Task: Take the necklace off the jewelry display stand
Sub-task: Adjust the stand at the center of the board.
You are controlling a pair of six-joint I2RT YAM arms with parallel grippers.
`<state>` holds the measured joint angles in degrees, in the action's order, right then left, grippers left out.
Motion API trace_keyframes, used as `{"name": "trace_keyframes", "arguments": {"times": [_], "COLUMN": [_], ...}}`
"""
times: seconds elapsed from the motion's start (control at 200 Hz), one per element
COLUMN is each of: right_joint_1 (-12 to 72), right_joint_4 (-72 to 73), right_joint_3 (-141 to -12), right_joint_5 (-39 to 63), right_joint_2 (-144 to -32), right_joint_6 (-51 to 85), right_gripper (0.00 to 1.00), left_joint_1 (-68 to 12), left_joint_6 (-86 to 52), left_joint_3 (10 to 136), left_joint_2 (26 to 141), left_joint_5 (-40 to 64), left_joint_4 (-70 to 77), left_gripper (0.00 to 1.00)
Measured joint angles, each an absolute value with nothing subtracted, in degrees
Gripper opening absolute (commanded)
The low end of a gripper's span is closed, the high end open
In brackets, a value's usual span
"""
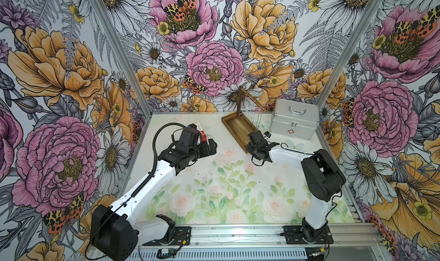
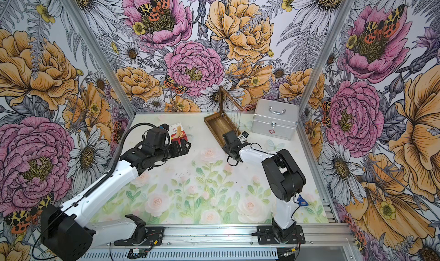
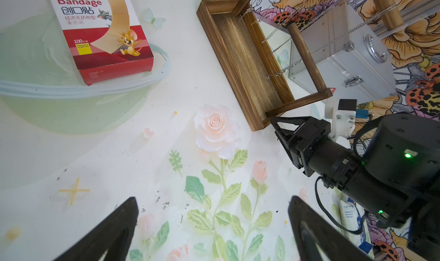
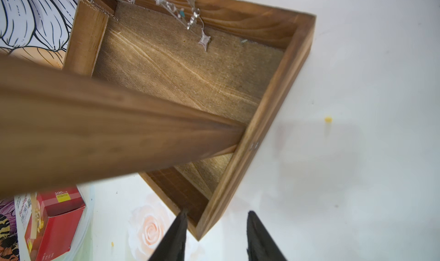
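Middle and front of the surface (image 1: 238, 188) lie bare. At the back, hanging necklaces (image 4: 204, 40) line the jewelry display stand (image 1: 238, 126) beside the silver case (image 1: 294, 121). A wide lane separates the stand from the bandage box (image 3: 102, 33).

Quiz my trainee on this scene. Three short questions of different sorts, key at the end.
1. True or false: every one of the necklaces has been lifted off the top rod of the jewelry display stand.
2. Which of these lies between the jaws of the right gripper?
A) a corner of the stand's tray
B) the bandage box
C) the handle of the silver case
3. Fill in: the left gripper hovers over the mat with its jaws ___ and holds nothing.

Key: 1 false, they hang from the rod; 2 A; 3 open.
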<state>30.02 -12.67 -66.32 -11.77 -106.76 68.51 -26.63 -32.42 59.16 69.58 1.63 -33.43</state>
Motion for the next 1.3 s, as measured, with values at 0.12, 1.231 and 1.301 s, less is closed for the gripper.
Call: {"name": "trace_keyframes", "arguments": {"times": [0.12,1.231,1.301], "right_joint_1": [29.9,26.9,26.6], "right_joint_4": [-12.6,-10.9,-10.9], "right_joint_3": [-67.5,-68.5,-68.5], "right_joint_5": [-12.0,-11.7,-11.2], "right_joint_2": [-108.5,-111.2,-111.2], "right_joint_6": [68.4,61.7,60.3], "right_gripper": [0.40,0.20,0.20], "left_joint_1": [-26.6,-22.7,-22.5], "left_joint_6": [-32.4,-32.6,-32.6], "left_joint_3": [59.2,59.2,59.2], "left_joint_2": [69.6,70.3,70.4], "left_joint_5": [1.6,1.7,1.7], "left_joint_4": [-33.7,-33.7,-33.7], "left_gripper": [0.99,0.99,0.99]}}
